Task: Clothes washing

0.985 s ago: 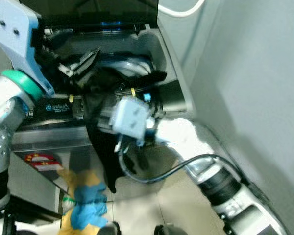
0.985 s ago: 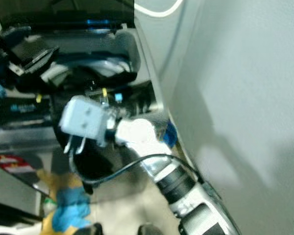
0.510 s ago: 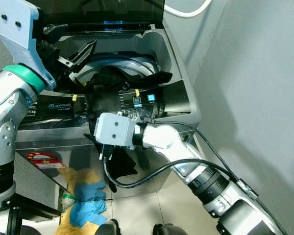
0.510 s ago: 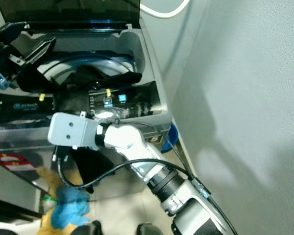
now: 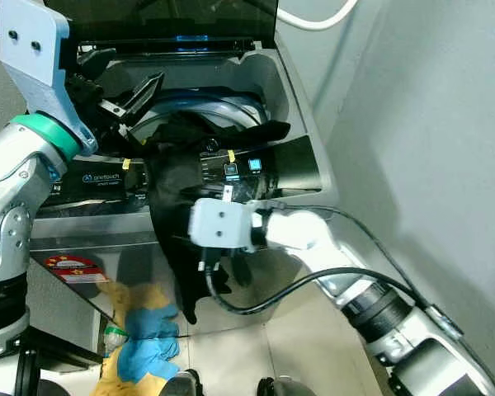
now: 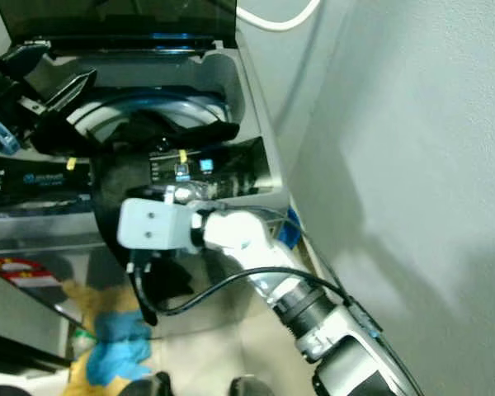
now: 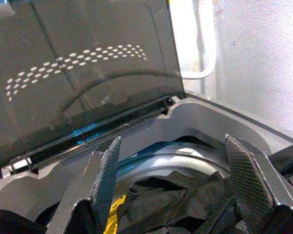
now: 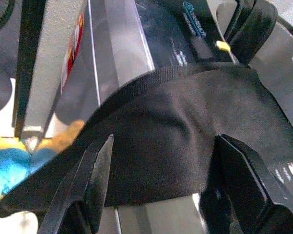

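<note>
Swung down since a half-second back: right gripper (image 8: pixel 156 195), jaws spread, now against the black garment (image 5: pixel 177 223) draped over the washer (image 5: pixel 301 140) front at six o'clock. Left gripper (image 7: pixel 173 175) gaping at the tub's ten o'clock. Looks ready to gather cloth and lift inside.

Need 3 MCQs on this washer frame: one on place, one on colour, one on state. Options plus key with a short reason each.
1. Where does the black garment lie?
A. all inside the drum
B. draped over the washer's front edge, hanging down its front
C. on the floor

2. What colour is the cloth on the floor beside the washer?
A. blue
B. red
C. white

3. How is the lid?
A. shut
B. removed
C. raised

Key: 1 B, it trails from the opening down the front panel. 2 A, a blue heap lies on something yellow. 3 C, the dark lid stands up behind the open tub.
</note>
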Controlling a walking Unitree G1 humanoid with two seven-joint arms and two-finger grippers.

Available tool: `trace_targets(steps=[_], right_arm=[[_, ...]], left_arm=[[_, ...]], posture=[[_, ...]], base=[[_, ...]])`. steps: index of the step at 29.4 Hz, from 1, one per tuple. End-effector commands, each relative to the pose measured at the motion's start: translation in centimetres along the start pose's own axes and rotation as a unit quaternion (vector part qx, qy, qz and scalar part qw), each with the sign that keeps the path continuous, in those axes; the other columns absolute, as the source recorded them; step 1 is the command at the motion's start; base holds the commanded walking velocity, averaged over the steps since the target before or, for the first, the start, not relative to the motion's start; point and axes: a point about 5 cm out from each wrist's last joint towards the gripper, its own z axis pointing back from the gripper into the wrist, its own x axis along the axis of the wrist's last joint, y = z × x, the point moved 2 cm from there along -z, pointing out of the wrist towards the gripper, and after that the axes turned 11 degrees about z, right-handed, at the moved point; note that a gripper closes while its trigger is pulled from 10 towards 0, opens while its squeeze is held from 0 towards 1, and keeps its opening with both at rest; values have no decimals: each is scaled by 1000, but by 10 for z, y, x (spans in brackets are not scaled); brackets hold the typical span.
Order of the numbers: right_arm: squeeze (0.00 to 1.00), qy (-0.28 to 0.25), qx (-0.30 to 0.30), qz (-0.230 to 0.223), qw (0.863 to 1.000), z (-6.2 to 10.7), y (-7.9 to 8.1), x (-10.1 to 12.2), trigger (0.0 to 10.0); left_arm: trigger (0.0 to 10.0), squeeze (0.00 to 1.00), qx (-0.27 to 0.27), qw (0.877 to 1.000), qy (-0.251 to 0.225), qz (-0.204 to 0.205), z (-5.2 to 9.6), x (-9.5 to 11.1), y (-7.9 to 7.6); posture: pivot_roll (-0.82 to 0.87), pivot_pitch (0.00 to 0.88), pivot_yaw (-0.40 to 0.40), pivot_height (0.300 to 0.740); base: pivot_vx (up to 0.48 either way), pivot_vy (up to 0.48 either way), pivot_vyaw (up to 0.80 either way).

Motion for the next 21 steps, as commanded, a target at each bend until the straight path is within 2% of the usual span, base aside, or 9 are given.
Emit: trace_targets(steps=[1, 4, 7, 8, 9, 10, 12, 13, 21], right_arm=[[0, 19, 10, -6, 1000, 1, 8, -9, 10000], [0, 29, 4, -6, 1000, 2, 9, -13, 10000], [0, 42, -28, -3, 999, 1, 3, -16, 9725], [0, 44, -41, -3, 998, 1, 0, -16, 4706], [0, 44, -41, -3, 998, 1, 0, -16, 4706], [0, 44, -49, -2, 998, 2, -2, -16, 2118], [0, 44, -49, -2, 998, 2, -2, -16, 2118], [0, 42, -58, 0, 997, 3, -4, -15, 0], [0, 19, -74, -8, 997, 4, -11, -9, 0]], left_arm=[[10000, 0, -5, 1000, -1, -2, -1, 0, -1], [10000, 0, -5, 1000, -2, 0, -3, 0, -1], [10000, 0, -4, 1000, -1, 5, -4, -2, -1], [10000, 0, -4, 1000, 0, 7, -4, -3, -2], [10000, 0, -4, 1000, 0, 7, -4, -3, -2], [10000, 0, -3, 1000, 0, 8, -4, -3, -2], [10000, 0, -3, 1000, 0, 8, -4, -3, -2], [10000, 0, -3, 1000, 0, 9, -4, -4, -3], [10000, 0, -1, 1000, 0, 11, -1, -4, -3]], posture=[[91, 64, 48, 740], [91, 64, 48, 740], [81, 74, 49, 740], [80, 80, 45, 740], [80, 80, 45, 740], [84, 80, 44, 740], [84, 80, 44, 740], [90, 81, 43, 740], [88, 87, 41, 740]], base=[[0, 0, 0], [0, 0, 0], [0, 0, 0], [0, 0, 0], [0, 0, 0], [0, 0, 0], [0, 0, 0], [0, 0, 0], [0, 0, 0]])
